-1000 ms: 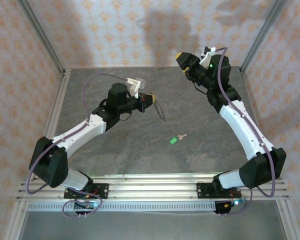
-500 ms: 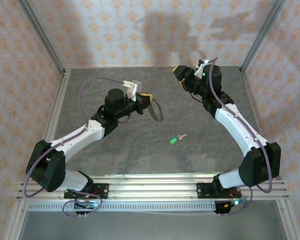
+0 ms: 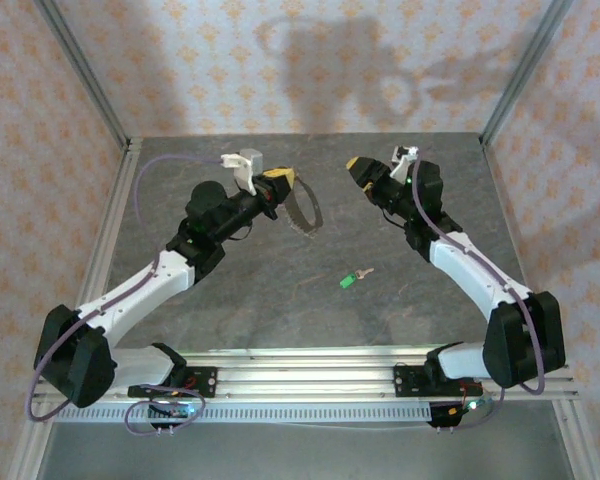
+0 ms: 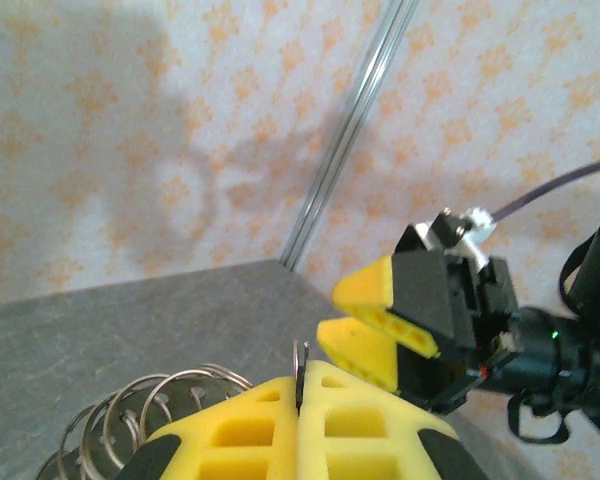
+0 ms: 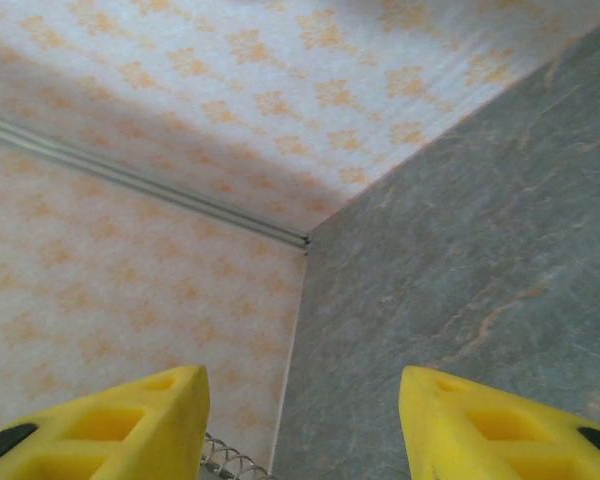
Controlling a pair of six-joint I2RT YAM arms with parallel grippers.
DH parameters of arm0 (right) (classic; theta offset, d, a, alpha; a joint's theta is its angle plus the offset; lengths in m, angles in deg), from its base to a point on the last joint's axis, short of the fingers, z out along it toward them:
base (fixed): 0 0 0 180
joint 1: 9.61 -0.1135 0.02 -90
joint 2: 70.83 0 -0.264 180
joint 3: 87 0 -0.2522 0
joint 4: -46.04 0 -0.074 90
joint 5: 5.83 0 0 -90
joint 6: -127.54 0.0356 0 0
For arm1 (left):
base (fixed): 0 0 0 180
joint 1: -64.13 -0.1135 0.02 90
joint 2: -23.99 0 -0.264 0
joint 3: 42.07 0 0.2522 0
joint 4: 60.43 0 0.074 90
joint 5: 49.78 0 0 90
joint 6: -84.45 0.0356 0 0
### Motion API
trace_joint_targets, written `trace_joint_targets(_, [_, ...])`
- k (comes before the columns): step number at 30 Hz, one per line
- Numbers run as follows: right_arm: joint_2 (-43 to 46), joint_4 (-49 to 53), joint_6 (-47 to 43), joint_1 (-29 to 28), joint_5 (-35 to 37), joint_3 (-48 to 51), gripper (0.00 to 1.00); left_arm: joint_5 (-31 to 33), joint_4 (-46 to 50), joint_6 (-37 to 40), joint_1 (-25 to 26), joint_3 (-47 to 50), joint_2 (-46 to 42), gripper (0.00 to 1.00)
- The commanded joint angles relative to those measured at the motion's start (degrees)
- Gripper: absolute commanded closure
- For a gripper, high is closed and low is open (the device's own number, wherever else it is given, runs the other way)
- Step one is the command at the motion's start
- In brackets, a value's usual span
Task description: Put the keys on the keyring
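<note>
1. Top external view: the keyring (image 3: 305,212) is gripped edge-on above the table (image 3: 230,290) by the clenched jaws of the left gripper (image 3: 283,183).
2. The right gripper (image 3: 357,166) is seen with jaws parted, empty.
3. The ring is best held steady while the key (image 3: 354,278) is pinched by its blade.
4. The key is found flat on the table, well apart from both grippers, axis diagonal, green head near-left, blade pointing far-right.

Top camera looks down from behind the arms over the whole desk (image 3: 280,300). Left wrist camera, close behind the left tool (image 4: 300,378), faces the right tool (image 4: 332,315), shared by both.
</note>
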Motion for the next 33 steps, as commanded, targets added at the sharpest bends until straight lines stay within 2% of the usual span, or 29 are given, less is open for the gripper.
trace_joint_targets(1, [-0.4,-16.2,3.2,0.2,-5.7,0.9,0.49,0.9,-5.3,-2.5,0.4,0.4,-2.0,1.00])
trace_joint_targets(11, [-5.4,-34.2,13.4,-0.3,-10.1,0.3,0.58,-4.1,-9.2,-6.1,0.5,-2.2,0.0,1.00])
trace_joint_targets(20, [-7.7,-38.9,14.2,-4.2,-10.0,-2.0,0.62,-6.0,-15.7,-10.9,0.4,-4.8,4.7,1.00])
trace_joint_targets(33, [-7.9,-41.7,15.0,-5.9,-9.7,-2.0,0.63,-7.5,-20.6,-15.4,0.4,-7.4,8.8,1.00])
